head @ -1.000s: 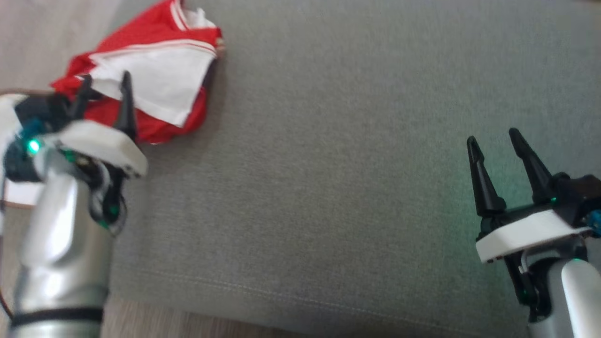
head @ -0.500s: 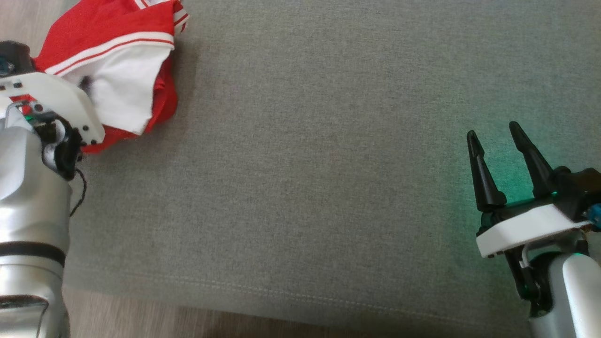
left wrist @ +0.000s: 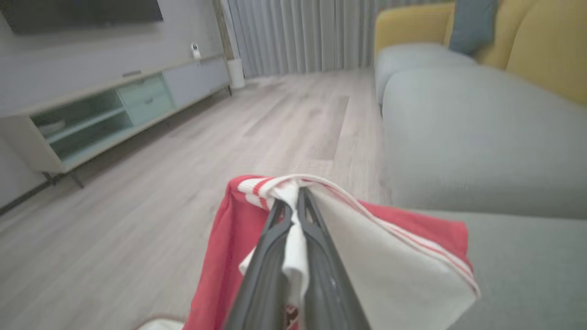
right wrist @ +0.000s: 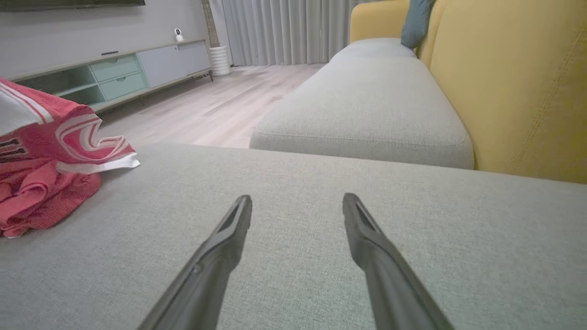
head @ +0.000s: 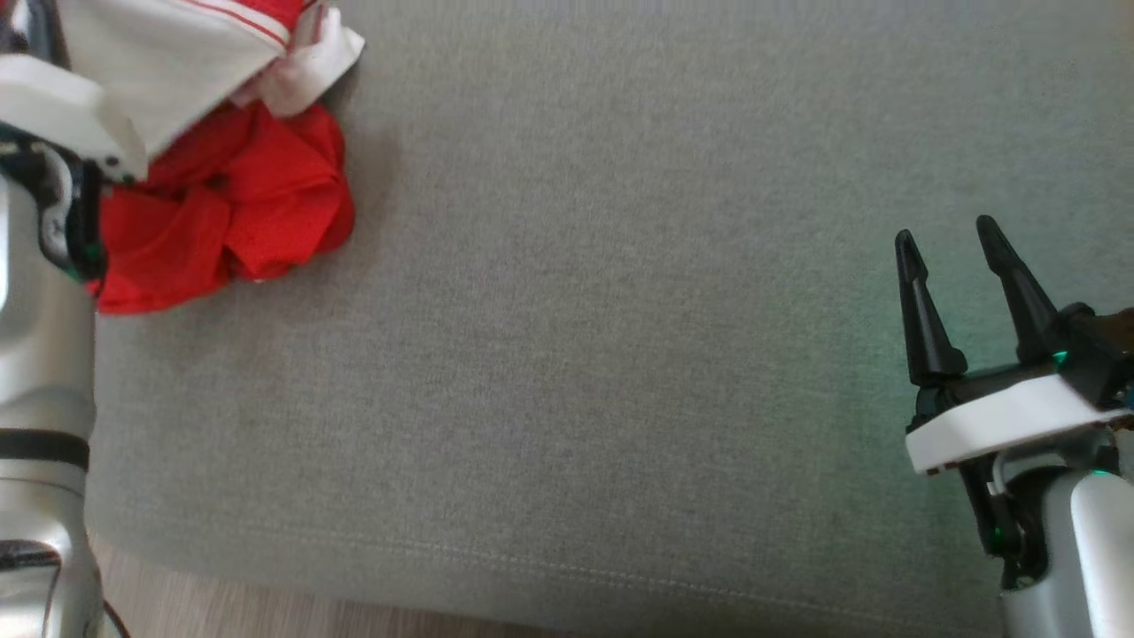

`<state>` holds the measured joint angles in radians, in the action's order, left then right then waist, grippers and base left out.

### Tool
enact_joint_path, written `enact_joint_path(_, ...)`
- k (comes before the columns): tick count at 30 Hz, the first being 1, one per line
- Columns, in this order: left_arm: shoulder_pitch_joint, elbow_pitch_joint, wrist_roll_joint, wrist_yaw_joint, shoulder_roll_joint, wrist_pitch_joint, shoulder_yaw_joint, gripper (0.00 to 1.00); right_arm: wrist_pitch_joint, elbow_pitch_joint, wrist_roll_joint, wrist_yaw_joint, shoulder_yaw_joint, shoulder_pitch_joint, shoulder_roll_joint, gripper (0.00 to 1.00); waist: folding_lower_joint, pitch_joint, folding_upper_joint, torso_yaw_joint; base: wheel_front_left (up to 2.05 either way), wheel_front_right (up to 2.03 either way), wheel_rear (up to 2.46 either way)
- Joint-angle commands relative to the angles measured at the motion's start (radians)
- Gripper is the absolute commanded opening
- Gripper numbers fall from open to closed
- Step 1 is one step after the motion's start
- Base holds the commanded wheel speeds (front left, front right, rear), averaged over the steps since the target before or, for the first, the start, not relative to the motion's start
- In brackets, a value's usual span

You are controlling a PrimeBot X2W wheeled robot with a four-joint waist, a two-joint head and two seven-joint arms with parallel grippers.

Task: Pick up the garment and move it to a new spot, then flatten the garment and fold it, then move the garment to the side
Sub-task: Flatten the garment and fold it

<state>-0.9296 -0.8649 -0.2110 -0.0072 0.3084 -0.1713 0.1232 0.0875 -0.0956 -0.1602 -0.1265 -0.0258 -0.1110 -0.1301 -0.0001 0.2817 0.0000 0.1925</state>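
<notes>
The garment (head: 230,204) is a red and white striped-trim jersey, bunched at the far left of the grey sofa seat (head: 620,354). In the left wrist view my left gripper (left wrist: 293,197) is shut on a white fold of the garment (left wrist: 390,266), which hangs lifted from its tips. In the head view, the left arm's white wrist plate (head: 53,106) sits at the upper left, with its fingers out of frame. My right gripper (head: 952,257) stands open above the seat at the right, with nothing between its fingers (right wrist: 229,229). The right wrist view shows the garment (right wrist: 50,183) at the left.
The seat's front seam (head: 532,567) runs along the bottom, with wood floor (head: 266,616) beyond it. A second grey seat cushion (right wrist: 367,101) and a yellow backrest (right wrist: 513,82) lie beyond, and a low TV cabinet (left wrist: 114,110) stands across the floor.
My left gripper has closed on the garment's white fold and raised it, so the red part hangs bunched below. The head camera has hardly shifted. The right gripper stays open in place.
</notes>
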Motion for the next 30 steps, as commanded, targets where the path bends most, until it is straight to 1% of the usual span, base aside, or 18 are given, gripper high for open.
enact_joint_path(1,-0.025,0.058,0.005,0.010,0.064,-0.016,-0.019,0.00,-0.013,-0.040,-0.004,-0.004,-0.018,-0.003,0.007,1.00,0.0001,-0.039,0.0000,-0.011,0.00,0.00,0.00)
enact_joint_path(5,0.047,0.203,-0.007,0.021,0.057,-0.034,-0.024,0.00,-0.019,-0.039,-0.009,-0.004,-0.017,0.019,0.029,1.00,0.0001,-0.099,0.0000,-0.034,0.00,0.00,0.00)
enact_joint_path(9,0.170,0.406,-0.020,0.042,0.031,-0.018,-0.016,0.00,-0.018,-0.041,-0.014,-0.004,-0.018,0.048,0.047,1.00,0.0001,-0.151,0.0000,-0.067,0.00,0.00,0.00)
enact_joint_path(14,0.349,0.672,-0.025,0.061,-0.016,0.058,0.036,0.00,-0.010,-0.052,-0.019,-0.004,-0.019,0.079,0.062,1.00,0.0001,-0.190,0.0000,-0.131,0.00,0.00,0.00)
enact_joint_path(17,0.420,0.785,-0.027,0.060,-0.056,0.104,0.094,0.00,-0.002,-0.065,-0.021,-0.004,-0.019,0.087,0.067,1.00,0.0001,-0.184,0.0000,-0.179,0.00,0.00,0.00)
enact_joint_path(19,0.443,0.824,-0.031,0.052,-0.088,0.121,0.136,0.00,0.003,-0.071,-0.023,-0.004,-0.024,0.084,0.070,1.00,0.0001,-0.175,0.0000,-0.220,0.00,0.00,0.00)
enact_joint_path(22,0.446,0.844,-0.030,0.035,-0.139,0.135,0.206,0.00,0.007,-0.078,-0.026,-0.004,-0.040,0.070,0.072,1.00,0.0001,-0.147,0.0000,-0.293,0.00,0.00,0.00)
enact_joint_path(26,0.398,0.811,-0.035,0.007,-0.200,0.127,0.280,0.00,0.006,-0.078,-0.038,-0.004,-0.058,0.050,0.074,1.00,0.0001,-0.110,0.0000,-0.395,0.00,0.00,0.00)
enact_joint_path(29,0.345,0.780,-0.041,-0.003,-0.229,0.110,0.321,0.00,0.000,-0.072,-0.047,-0.004,-0.062,0.039,0.075,1.00,0.0001,-0.081,0.0000,-0.467,0.00,0.00,0.00)
enact_joint_path(30,0.345,0.780,-0.041,-0.003,-0.229,0.110,0.321,0.00,0.000,-0.072,-0.047,-0.004,-0.062,0.039,0.075,1.00,0.0001,-0.081,0.0000,-0.467,0.00,0.00,0.00)
